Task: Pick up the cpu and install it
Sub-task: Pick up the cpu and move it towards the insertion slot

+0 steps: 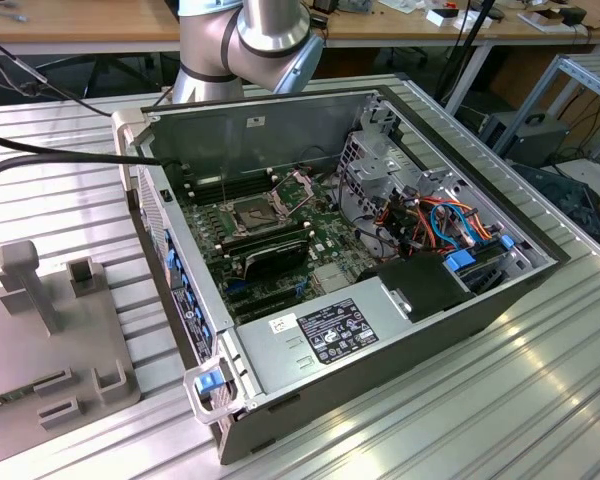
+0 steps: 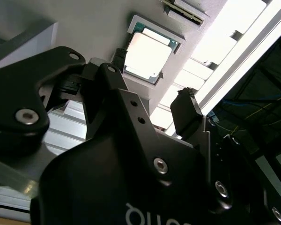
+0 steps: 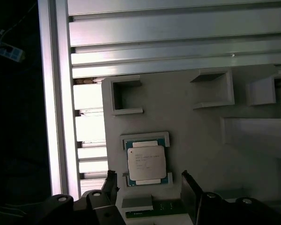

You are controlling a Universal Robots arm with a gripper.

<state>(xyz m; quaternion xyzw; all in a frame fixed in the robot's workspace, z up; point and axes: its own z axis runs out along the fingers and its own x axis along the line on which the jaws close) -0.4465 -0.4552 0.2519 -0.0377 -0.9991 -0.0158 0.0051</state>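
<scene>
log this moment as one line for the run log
end effector: open, fingers flanking cpu | cpu: lying in recess of grey fixture, not gripped | install: not yet done

A ribbed aluminium counter [image 1: 460,400] spreads across the foreground, its slats catching bright glare. Behind it runs a long wooden desk [image 1: 80,22] on pale legs, strewn with small clutter. At the exterior view's right stands a grey metal rack [image 1: 588,72].

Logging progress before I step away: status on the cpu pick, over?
Status: gripper open, hovering over the cpu. The cpu sits in its grey holder, not gripped. Nothing in the way.
</scene>
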